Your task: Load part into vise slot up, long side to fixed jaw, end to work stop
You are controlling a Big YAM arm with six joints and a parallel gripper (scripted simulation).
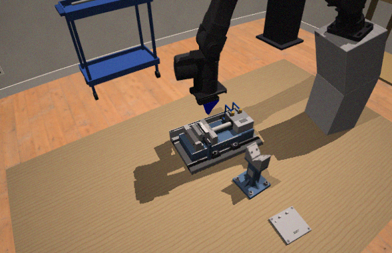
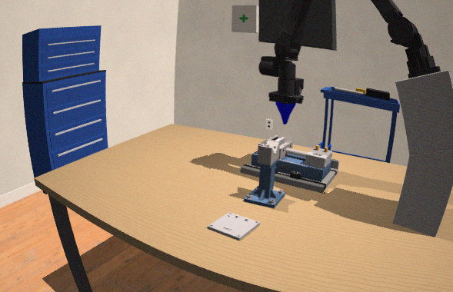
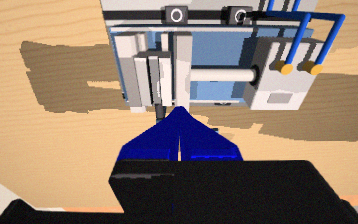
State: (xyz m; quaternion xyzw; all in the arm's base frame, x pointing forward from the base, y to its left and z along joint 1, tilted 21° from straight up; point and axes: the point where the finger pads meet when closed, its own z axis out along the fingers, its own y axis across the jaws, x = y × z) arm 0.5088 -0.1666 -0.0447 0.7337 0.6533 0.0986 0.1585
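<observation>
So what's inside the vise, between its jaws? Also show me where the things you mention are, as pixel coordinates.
The part (image 1: 197, 130) (image 3: 143, 82) lies there, its milled slot facing up. Whatever is directly beneath it is covered, so I can't see the low bars it should rest on or confirm that it sits flat.

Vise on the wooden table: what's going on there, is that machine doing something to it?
A robot's tool hangs above the vise, shut and holding nothing. A grooved metal block lies between the open jaws, groove up, and the infeed plate has no block on it. So it looks loaded, though I can't tell whether it fully touches the fixed jaw and the stop.
</observation>
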